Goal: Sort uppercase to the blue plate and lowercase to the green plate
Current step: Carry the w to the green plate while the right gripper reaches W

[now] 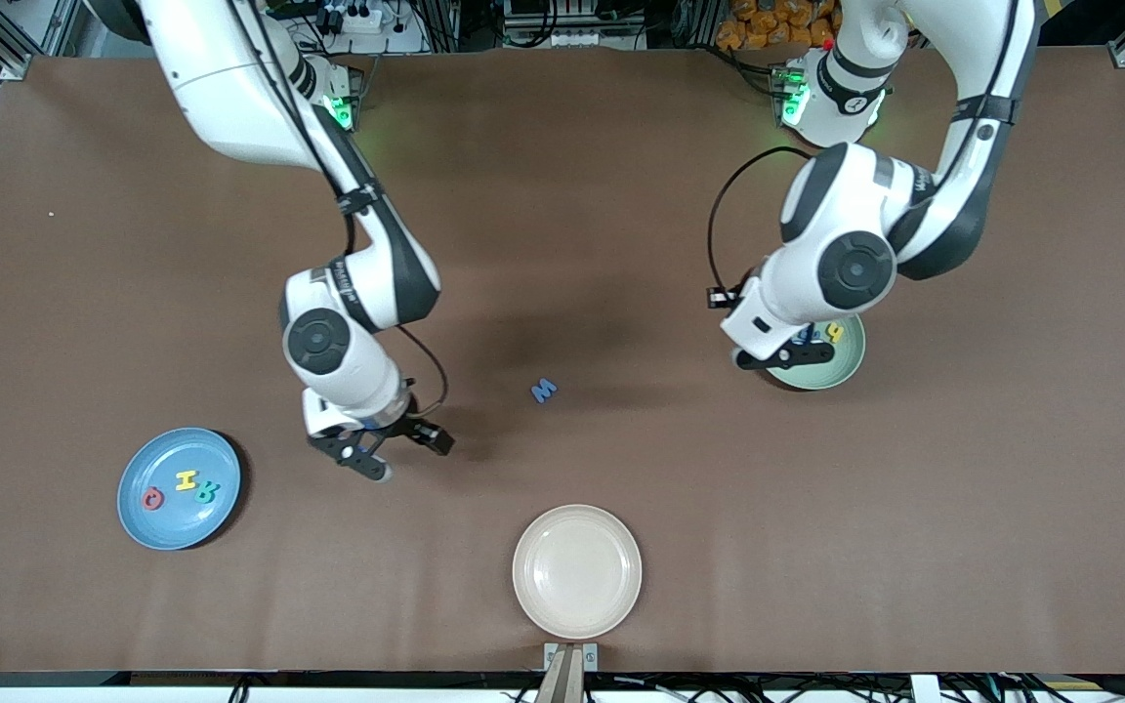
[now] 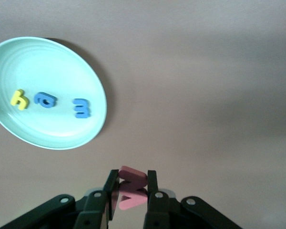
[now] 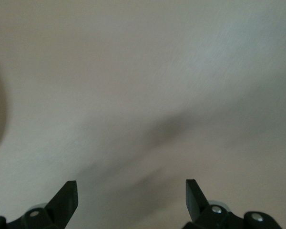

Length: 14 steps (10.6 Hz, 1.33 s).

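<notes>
Across the brown table (image 1: 562, 195), the blue plate (image 1: 162, 527) at eight o'clock carries a red ring letter (image 1: 152, 500), yellow H (image 1: 187, 479) and teal R (image 1: 206, 491), while the green plate (image 1: 831, 371) at three o'clock carries yellow h (image 2: 19, 99), blue a (image 2: 45, 100) and blue m (image 2: 81, 108). Over bare table near the blue plate, the right gripper (image 1: 396, 454) hangs with fingers spread wide, nothing between them. By the green plate's rim, the left gripper (image 2: 128, 191) pinches the pink w (image 2: 128, 188) tightly between its fingers; the blue M (image 1: 544, 391) lies loose at centre.

Left gripper (image 2: 128, 191) up in air, jaws clamped on load; right gripper (image 1: 395, 451) raised, jaws spread wide.
</notes>
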Motion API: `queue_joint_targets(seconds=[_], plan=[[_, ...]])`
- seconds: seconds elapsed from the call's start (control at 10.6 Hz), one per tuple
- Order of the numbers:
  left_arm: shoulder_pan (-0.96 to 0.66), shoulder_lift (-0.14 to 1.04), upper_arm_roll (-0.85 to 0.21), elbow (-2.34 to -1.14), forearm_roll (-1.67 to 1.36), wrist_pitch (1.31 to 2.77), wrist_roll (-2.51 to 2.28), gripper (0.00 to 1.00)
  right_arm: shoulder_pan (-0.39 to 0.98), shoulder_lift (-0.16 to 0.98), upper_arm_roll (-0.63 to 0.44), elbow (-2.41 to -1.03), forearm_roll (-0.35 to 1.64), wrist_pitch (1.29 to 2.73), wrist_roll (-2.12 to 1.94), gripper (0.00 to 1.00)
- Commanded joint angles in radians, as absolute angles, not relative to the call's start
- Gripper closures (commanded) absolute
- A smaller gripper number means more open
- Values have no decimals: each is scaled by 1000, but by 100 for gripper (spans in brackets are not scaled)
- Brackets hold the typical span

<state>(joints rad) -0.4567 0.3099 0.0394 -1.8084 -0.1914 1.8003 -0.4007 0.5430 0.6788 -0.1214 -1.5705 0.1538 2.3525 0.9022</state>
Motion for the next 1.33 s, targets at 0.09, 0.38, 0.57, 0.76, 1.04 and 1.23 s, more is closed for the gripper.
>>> queue_joint_targets(seconds=[0.09, 0.38, 0.57, 0.76, 1.04, 1.23], plan=[[-459, 293, 107, -1902, -154, 1795, -280, 91, 601, 771, -123, -1458, 184, 2333, 1153, 0], [-448, 291, 179, -1960, -149, 1842, -154, 91, 612, 801, -72, -1437, 214, 2336, 1343, 0], [-446, 290, 193, -2034, -149, 1961, -127, 91, 629, 848, -58, -1379, 276, 2336, 1413, 0], [-431, 290, 195, -2106, -149, 2058, -98, 91, 676, 880, -60, -1359, 264, 2335, 1417, 0], [-419, 279, 210, -2215, -135, 2143, -71, 91, 722, 902, -60, -1358, 172, 2266, 1411, 0], [-419, 281, 212, -2269, -135, 2210, -71, 91, 729, 900, -60, -1339, 172, 2211, 1413, 0]])
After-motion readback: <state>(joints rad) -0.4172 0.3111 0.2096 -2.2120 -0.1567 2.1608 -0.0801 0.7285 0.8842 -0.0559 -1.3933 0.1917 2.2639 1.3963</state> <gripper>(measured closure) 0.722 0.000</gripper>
